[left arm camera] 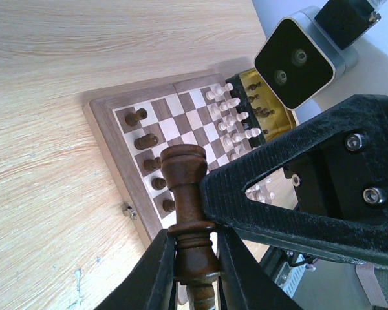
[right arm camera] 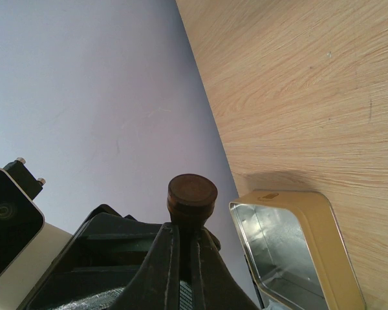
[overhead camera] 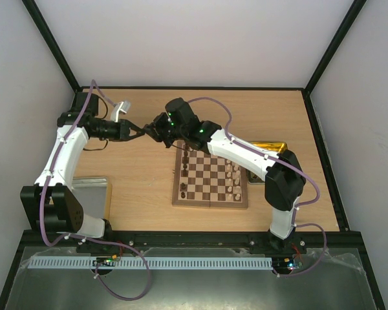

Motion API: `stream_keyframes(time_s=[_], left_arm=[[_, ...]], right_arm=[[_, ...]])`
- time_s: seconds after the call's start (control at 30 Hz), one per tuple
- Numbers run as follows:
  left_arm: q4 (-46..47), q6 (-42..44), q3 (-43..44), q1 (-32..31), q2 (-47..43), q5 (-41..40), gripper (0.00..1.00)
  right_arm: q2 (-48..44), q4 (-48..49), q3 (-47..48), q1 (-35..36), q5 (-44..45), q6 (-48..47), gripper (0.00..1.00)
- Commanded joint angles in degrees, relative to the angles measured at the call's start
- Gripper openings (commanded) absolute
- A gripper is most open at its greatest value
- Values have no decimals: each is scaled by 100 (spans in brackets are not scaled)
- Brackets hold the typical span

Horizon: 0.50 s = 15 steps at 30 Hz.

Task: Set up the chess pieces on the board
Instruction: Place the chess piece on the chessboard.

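Observation:
Both grippers meet in the air beyond the far left corner of the board (overhead camera: 210, 204). A dark brown chess piece (left arm camera: 184, 174) lies between them. My left gripper (left arm camera: 191, 240) is shut on its collar. My right gripper (right arm camera: 184, 234) is shut on its thin stem, and the piece's round end (right arm camera: 192, 192) sticks out past the fingers. In the top view the left gripper (overhead camera: 136, 131) and right gripper (overhead camera: 149, 132) touch tip to tip. Dark pieces (overhead camera: 183, 179) stand along the board's left side and pale pieces (overhead camera: 233, 177) along its right side.
A shiny yellow tray (overhead camera: 272, 147) lies behind the board's right corner, and it shows with dark pieces in the left wrist view (left arm camera: 248, 81). An open tin (overhead camera: 94, 194) lies near the left arm's base; its rim (right arm camera: 339, 245) shows in the right wrist view. Black frame rails border the table.

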Motion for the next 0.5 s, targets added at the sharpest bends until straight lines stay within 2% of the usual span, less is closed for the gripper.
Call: stream_keyframes(time_s=[0.0,0.13,0.33,0.47], left_arm=[[-44,165,279,-59,-111,340,2],[-114,218,371,-62,-84,284,2],[-194,256,492,-60,-56,253,2],[-245,302,545,-62,-47,214,2]], right_arm=[[154,-84,123,208,-364,25,2],[146,-93,92,190,-408,39,3],[121,-49,20,149,-425,73,9],[111,-27,-23,142,-440,93,19]])
